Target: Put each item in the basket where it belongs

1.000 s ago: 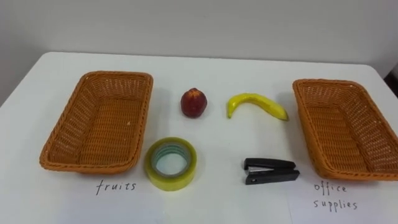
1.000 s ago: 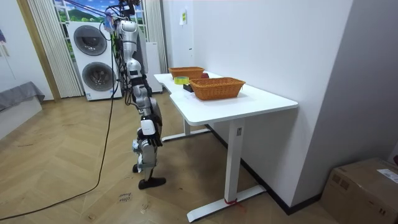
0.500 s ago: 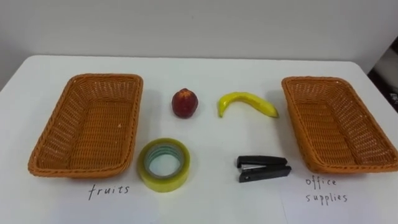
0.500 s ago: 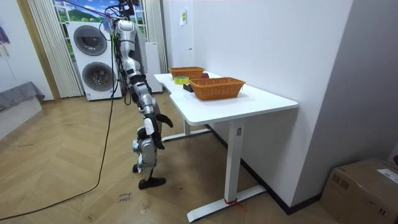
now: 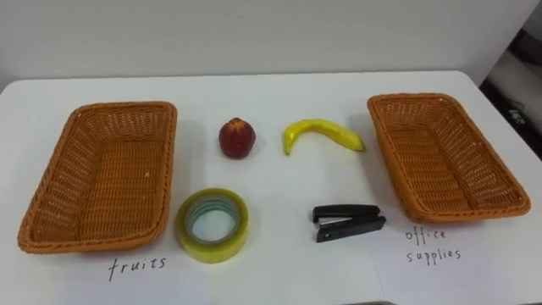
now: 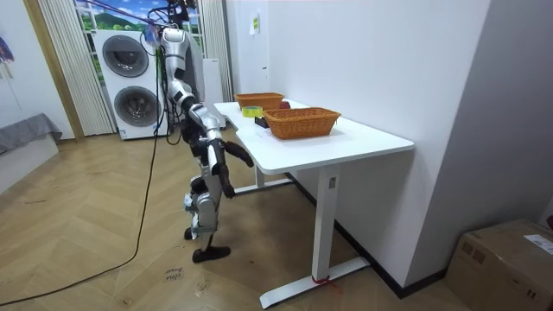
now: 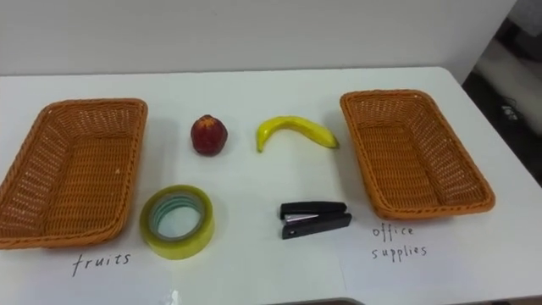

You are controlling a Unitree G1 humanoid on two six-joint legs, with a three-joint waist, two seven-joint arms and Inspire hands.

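Two baskets: left basket (image 7: 93,103) touches right eye view's edge, right basket (image 7: 387,94) whole.

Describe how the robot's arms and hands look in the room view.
The arms are slim, jointed segments in silver-grey and black. A hand at the end looks dark, but it is too small to tell more. No sleeves or markings can be made out.
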